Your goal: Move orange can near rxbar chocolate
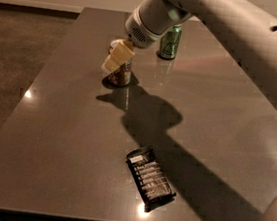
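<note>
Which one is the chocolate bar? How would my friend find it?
Start at the big dark table. Near its front edge, away from the pincer at the orange can and from the green can, lies the rxbar chocolate. It alone is flat and black-wrapped; the cans stand upright.

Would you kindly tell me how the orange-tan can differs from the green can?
The slim orange-tan drink can has the gripper over its upper part; the green drink can, farther back, is partly hidden by the arm. The orange can stands nearer the black-wrapped bar than the green can. Both stand upright.
</note>
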Robot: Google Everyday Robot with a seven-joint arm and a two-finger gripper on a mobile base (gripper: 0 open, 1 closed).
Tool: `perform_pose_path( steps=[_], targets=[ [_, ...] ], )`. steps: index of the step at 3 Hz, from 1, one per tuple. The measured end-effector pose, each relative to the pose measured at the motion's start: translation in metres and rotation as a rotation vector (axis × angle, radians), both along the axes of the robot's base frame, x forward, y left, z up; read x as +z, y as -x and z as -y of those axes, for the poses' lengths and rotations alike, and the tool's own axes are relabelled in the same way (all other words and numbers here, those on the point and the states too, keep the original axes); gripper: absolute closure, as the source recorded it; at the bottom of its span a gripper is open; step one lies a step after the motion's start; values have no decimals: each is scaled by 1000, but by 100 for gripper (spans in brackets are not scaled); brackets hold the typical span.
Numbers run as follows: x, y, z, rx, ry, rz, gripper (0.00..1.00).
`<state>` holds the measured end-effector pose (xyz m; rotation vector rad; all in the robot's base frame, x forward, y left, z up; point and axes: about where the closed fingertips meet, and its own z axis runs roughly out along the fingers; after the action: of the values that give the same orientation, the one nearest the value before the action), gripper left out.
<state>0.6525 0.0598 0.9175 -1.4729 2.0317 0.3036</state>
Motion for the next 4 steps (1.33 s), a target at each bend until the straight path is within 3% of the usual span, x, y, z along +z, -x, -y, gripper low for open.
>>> perform_pose_path(
  steps=[2, 3, 4],
  targets=[
    [2, 2, 5, 7, -4, -3, 64],
    [13, 8, 22, 10, -31, -6, 88],
    [27, 24, 50, 9, -53, -4, 100]
  ],
)
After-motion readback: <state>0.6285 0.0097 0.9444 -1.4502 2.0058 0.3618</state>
